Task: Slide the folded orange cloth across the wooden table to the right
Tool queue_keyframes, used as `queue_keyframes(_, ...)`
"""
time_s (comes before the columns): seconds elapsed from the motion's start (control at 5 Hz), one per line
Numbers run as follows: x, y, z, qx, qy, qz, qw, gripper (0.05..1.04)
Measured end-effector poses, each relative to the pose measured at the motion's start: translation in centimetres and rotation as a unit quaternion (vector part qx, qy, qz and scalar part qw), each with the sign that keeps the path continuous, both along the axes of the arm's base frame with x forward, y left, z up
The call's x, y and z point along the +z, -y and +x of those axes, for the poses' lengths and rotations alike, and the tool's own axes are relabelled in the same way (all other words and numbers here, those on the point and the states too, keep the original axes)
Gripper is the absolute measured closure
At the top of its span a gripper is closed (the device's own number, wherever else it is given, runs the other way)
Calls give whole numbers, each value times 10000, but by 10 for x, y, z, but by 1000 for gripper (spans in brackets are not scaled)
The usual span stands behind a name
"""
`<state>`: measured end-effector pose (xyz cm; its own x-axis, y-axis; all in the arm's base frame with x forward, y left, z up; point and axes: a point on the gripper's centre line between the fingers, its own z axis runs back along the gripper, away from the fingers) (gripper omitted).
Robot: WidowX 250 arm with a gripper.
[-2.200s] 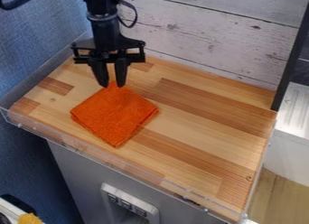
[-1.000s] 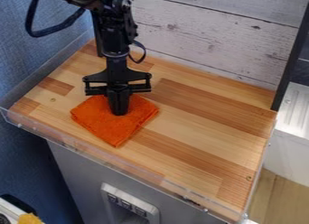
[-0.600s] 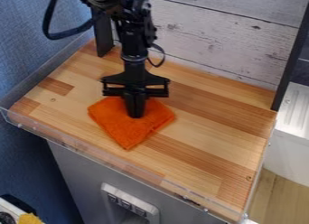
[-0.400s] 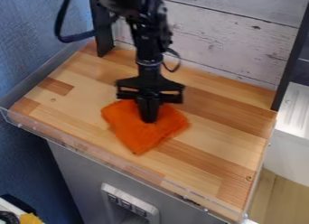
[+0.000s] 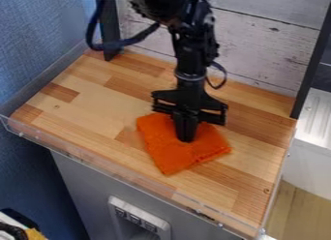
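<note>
From my remote station, I have the black gripper (image 5: 186, 139) clenched on an orange cloth (image 5: 167, 153), its two fingers together and pointing down into the upper middle of the fabric. The cloth lies directly beneath and around the fingertips, rumpled near them, with one corner reaching below them toward the front and another out to their right. Under both is a striped butcher-block worktop (image 5: 94, 111). Above the jaws, my black arm (image 5: 190, 60) comes in from the top edge, a thick dark cable (image 5: 121, 43) looping to its left. Behind them stands a whitewashed plank wall (image 5: 262, 43); well to their left is a blue textured panel (image 5: 36, 40). In front, below the jaws, a clear plastic rim (image 5: 97, 165) borders the worktop above a gray cabinet front (image 5: 84, 190). Far to their right, a black upright post (image 5: 313, 65) stands beside a white ribbed surface (image 5: 317, 118).
</note>
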<state>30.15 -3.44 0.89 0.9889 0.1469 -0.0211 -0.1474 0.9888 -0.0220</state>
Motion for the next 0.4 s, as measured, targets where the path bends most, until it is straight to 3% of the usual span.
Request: queue_keyframes(0.4,0,24,3,-538,119,65,9985,1025)
